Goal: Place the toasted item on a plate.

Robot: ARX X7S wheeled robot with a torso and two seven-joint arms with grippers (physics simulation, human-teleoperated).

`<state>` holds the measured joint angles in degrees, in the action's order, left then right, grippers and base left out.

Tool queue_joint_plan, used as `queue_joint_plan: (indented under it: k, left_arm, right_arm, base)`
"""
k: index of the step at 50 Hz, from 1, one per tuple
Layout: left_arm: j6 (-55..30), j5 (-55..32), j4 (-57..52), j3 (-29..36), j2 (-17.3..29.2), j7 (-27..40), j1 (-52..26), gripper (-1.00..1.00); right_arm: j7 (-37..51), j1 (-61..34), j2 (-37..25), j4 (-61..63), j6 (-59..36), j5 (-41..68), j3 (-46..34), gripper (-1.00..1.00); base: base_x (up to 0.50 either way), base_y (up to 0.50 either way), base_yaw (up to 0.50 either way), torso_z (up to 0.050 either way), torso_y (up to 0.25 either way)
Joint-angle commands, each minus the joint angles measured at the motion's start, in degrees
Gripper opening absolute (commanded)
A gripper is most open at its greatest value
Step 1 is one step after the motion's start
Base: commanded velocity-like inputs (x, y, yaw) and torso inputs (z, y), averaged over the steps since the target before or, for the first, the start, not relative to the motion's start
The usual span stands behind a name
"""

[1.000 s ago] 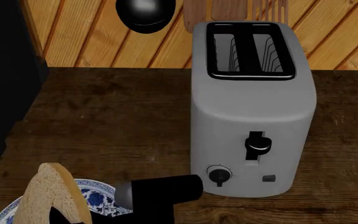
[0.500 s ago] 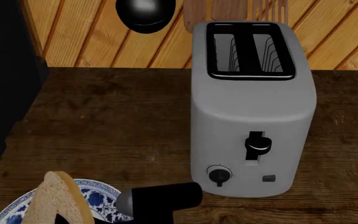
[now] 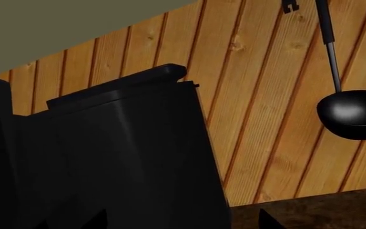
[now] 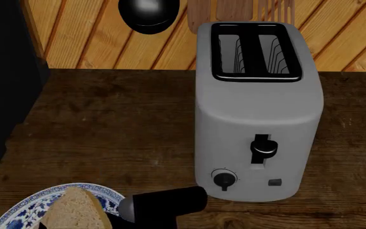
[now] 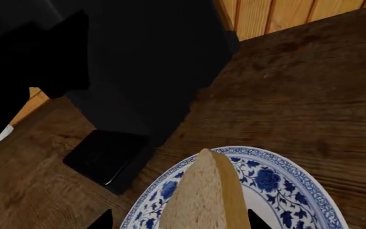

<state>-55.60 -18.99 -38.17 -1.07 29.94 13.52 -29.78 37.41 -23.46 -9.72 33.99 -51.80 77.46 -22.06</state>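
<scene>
Standing on the dark wooden tabletop (image 4: 106, 124), toward its right side: a grey two-slot toaster (image 4: 258, 114), both slots showing empty wire racks, its black lever (image 4: 263, 148) and round dial (image 4: 224, 179) facing forward. Hanging against the slanted wood-plank wall (image 4: 87, 38) behind: a black ladle (image 4: 148, 13), its bowl catching a highlight, just left of the toaster's top. Looming at the tabletop's left edge: a tall black appliance (image 3: 119, 162), details lost in shadow.
</scene>
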Motion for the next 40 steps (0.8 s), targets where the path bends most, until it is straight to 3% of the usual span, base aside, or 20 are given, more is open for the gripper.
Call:
queue_joint_plan:
  k: [1,25,40]
  left_arm:
    - [0.24,0.00,0.06,0.08,0.07,0.14,0.33,1.00]
    - [0.14,-0.51,-0.13,-0.20,0.14,0.28,0.18,1.00]
    - [0.00,-0.72,-0.02,0.11,0.39,0.21,-0.25,1.00]
  right_arm:
    - [-1.06,-0.39,-1.41,-0.03,0.74,-4.11,-1.17,1.00]
    - [-5.74,-5.38,-6.34,1.62,-0.85,-20.35,-12.24,1.00]
    - [-4.99,-7.98,-6.72,2.48,-0.12,-21.03,-11.31,1.00]
  base:
    - [0.00,0.00,0.00,0.000,0.000]
    - [0.00,0.00,0.00,0.000,0.000]
    - [0.00,0.00,0.00,0.000,0.000]
